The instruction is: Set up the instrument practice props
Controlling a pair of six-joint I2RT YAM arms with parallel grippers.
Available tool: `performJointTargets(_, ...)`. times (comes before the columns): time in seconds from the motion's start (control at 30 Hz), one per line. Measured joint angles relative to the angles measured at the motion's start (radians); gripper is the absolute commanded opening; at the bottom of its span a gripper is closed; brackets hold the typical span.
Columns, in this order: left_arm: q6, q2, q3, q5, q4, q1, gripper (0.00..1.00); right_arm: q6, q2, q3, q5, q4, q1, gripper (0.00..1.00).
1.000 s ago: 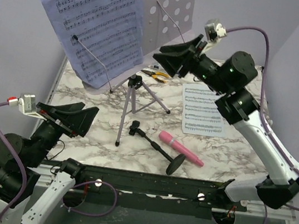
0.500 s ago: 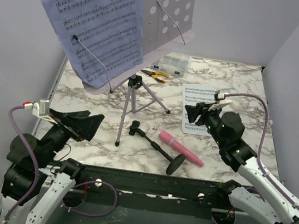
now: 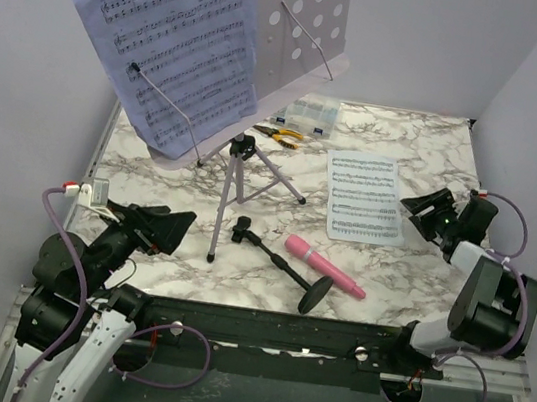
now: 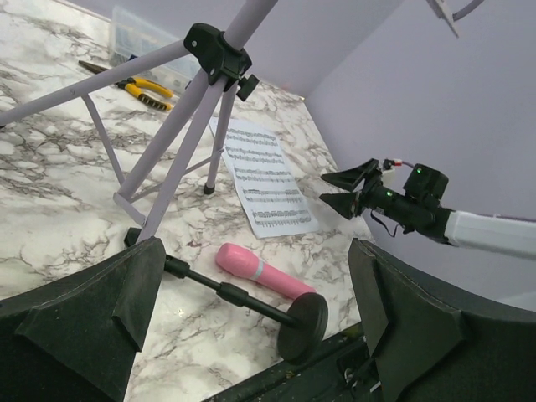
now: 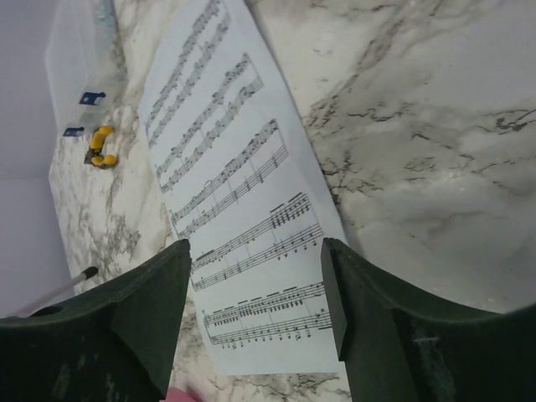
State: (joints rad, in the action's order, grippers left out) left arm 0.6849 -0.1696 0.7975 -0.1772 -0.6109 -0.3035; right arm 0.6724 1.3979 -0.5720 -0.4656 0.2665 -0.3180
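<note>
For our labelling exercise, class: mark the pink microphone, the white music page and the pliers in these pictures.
microphone (image 3: pixel 324 266), top view, middle of its pink body.
white page (image 3: pixel 363 197), top view, centre of the sheet.
pliers (image 3: pixel 280 134), top view, yellow handles.

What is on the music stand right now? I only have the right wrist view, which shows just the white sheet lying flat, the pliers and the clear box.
Observer: A lavender sheet leans on the lilac stand plate, upright on its tripod.
Operator: And the microphone?
Observer: The pink microphone lies on the table beside its black stand, which is tipped over.
Operator: The left hand?
Observer: The left hand is open and empty, near the tripod.
</note>
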Motion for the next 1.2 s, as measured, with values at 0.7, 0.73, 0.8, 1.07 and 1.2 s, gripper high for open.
performJointTargets(0.7, -0.066, 0.064, -0.061, -0.140, 0.036, 0.076, 0.99, -0.120, 0.456, -0.257, -0.382, 0.020, 0.061, 0.72)
performJointTargets(0.73, -0.067, 0.064, -0.062, -0.145, 0.039, 0.080, 0.99, -0.121, 0.456, -0.257, -0.390, 0.021, 0.083, 0.71)
performJointTargets(0.8, -0.069, 0.063, -0.064, -0.155, 0.041, 0.086, 0.99, -0.113, 0.456, -0.246, -0.415, 0.032, 0.118, 0.67)
performJointTargets(1.07, -0.077, 0.060, -0.069, -0.176, 0.045, 0.094, 0.99, -0.100, 0.418, -0.201, -0.380, 0.026, 0.120, 0.47)
performJointTargets(1.2, -0.078, 0.060, -0.069, -0.180, 0.045, 0.094, 0.99, -0.057, 0.399, -0.166, -0.382, 0.101, 0.120, 0.34)
